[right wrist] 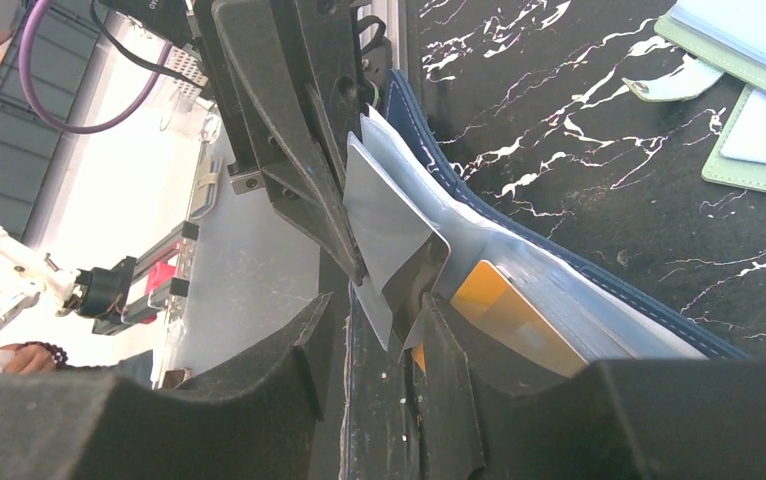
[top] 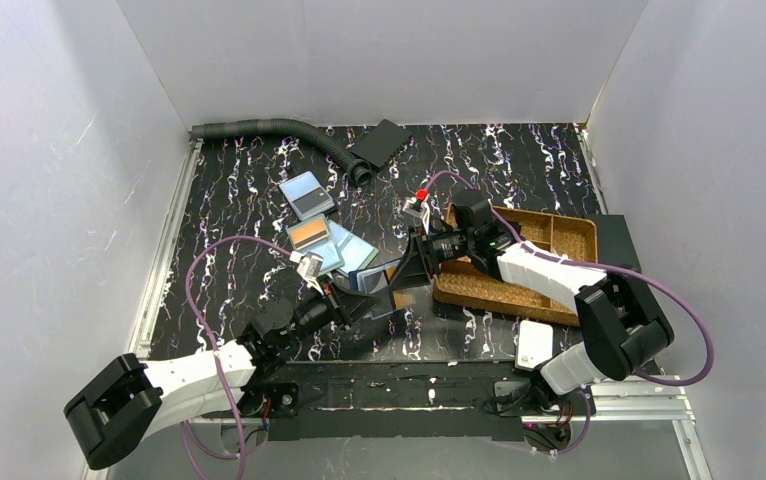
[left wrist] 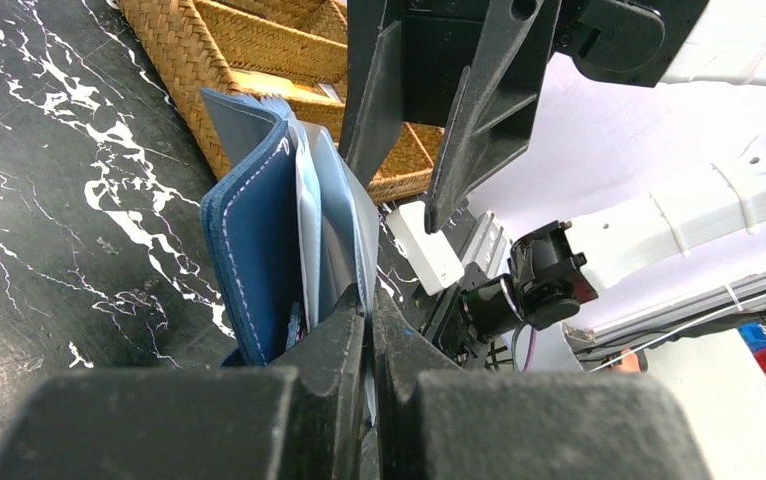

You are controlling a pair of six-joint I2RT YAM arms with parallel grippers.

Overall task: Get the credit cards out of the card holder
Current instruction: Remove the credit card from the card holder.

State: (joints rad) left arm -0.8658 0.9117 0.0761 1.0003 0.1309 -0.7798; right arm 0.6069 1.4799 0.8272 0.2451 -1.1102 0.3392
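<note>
The navy card holder (top: 384, 290) is held open well above the table between both grippers. My left gripper (top: 364, 298) (left wrist: 371, 300) is shut on one of its clear sleeve pages, beside the navy cover (left wrist: 254, 250). My right gripper (top: 406, 272) (right wrist: 380, 300) is open, its fingers either side of the curled corner of a grey sheet (right wrist: 389, 220); I cannot tell whether that is a card or a page. An orange card (right wrist: 504, 315) sits inside a sleeve (right wrist: 539, 270). On the table lie light blue and green card holders, one showing a grey card (top: 307, 195) and one an orange card (top: 309, 235).
A brown woven tray (top: 559, 235) lies right of the holder, under the right arm. A white box (top: 536, 345) sits by the right arm's base. A grey hose (top: 279, 128) and a flat black rectangle (top: 379, 143) lie at the back.
</note>
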